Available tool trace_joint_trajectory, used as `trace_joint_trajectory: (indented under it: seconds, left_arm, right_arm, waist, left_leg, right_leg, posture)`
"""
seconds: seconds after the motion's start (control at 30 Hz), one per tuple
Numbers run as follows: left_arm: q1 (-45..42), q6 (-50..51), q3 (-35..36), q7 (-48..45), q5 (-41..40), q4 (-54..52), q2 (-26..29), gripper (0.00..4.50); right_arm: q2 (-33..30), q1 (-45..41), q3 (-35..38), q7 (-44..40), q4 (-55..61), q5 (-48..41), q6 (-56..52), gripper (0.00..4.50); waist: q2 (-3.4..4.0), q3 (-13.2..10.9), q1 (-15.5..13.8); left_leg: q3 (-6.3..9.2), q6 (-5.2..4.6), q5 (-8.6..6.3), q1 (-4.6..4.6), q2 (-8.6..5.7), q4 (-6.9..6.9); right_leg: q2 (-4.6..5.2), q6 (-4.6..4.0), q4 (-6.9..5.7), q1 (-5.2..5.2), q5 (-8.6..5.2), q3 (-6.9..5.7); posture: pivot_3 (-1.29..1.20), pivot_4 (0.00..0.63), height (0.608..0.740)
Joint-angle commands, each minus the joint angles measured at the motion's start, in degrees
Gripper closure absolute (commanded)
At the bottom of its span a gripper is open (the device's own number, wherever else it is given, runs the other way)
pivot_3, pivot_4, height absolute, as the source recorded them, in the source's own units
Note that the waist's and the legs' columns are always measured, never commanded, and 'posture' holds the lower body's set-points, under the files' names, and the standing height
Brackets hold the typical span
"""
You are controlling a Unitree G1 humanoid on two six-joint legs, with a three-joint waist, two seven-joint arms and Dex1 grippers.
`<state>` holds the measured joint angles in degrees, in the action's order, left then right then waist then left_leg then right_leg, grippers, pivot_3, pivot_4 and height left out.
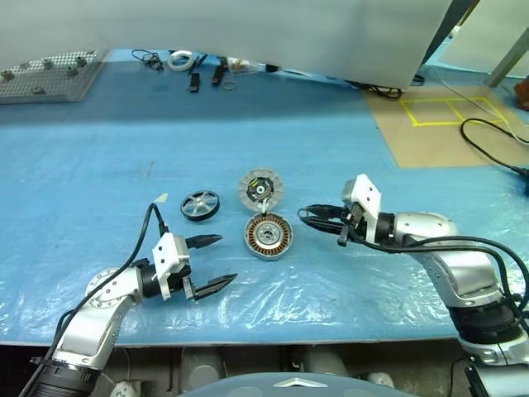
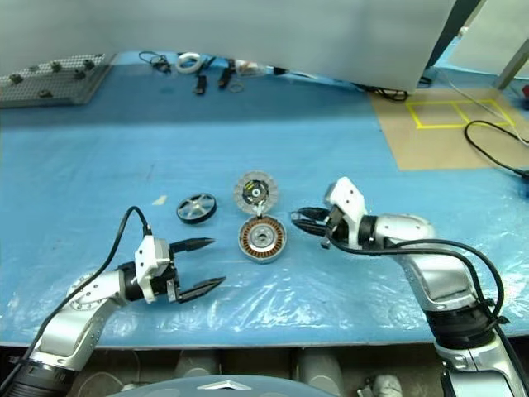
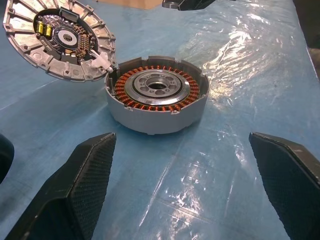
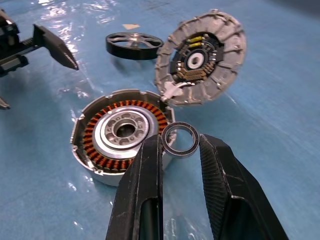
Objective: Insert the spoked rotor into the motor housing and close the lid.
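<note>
Glossy copper windings in grey metal motor housing [image 3: 157, 95] on crinkled plastic sheet [image 3: 240, 165]

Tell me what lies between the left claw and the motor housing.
Nothing: the left wrist view shows only bare blue sheet between the open left claw and the motor housing.

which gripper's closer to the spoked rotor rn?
Left. The left gripper sits open just in front of the spoked rotor; the right gripper is to the right of the motor housing, pinching a small ring.
</note>
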<state>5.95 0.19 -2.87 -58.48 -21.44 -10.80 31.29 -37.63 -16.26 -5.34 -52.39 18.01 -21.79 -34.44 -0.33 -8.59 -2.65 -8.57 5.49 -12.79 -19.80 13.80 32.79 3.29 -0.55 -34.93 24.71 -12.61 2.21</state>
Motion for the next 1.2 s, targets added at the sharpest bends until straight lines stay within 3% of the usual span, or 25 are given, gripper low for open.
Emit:
trace_joint_trajectory:
  seconds: [0.03, 0.5, 1.2]
  left_arm:
    - [1.0, 0.0, 0.8, 0.2, -0.9, -3.1, 0.6, 0.0]
    - [4.0, -0.1, 1.4, 2.7, -0.5, -5.6, 0.2, 0.0]
    - [4.1, -1.7, -0.5, 5.2, 0.9, -4.9, -2.5, 0.0]
  right_arm:
    - [0.5, -3.1, -2.4, -2.5, -1.7, 0.4, 2.1, 3.84]
    - [5.3, -9.4, -11.2, -8.4, -13.3, 4.7, 7.7, 3.84]
    - [10.6, -12.0, -13.7, -10.9, -24.2, 11.0, 15.6, 3.84]
  waist:
    - [0.0, 0.0, 0.0]
    - [-0.02, 0.0, 0.1]
    - [-0.02, 0.0, 0.2]
  left_leg:
    - [0.0, 0.0, 0.0, 0.0, 0.0, 0.02]
    - [0.0, -0.02, 0.01, 0.0, 0.01, 0.11]
    - [0.0, -0.03, 0.02, 0.03, 0.03, 0.28]
  right_leg:
    - [0.0, -0.01, -0.03, 0.0, 0.0, 0.0]
    - [0.0, -0.03, -0.13, 0.0, -0.01, -0.02]
    - [0.0, -0.06, -0.42, 0.02, -0.02, 0.01]
  posture:
    - [0.0, 0.15, 0.74]
    - [0.0, 0.15, 0.74]
    - [0.0, 0.15, 0.74]
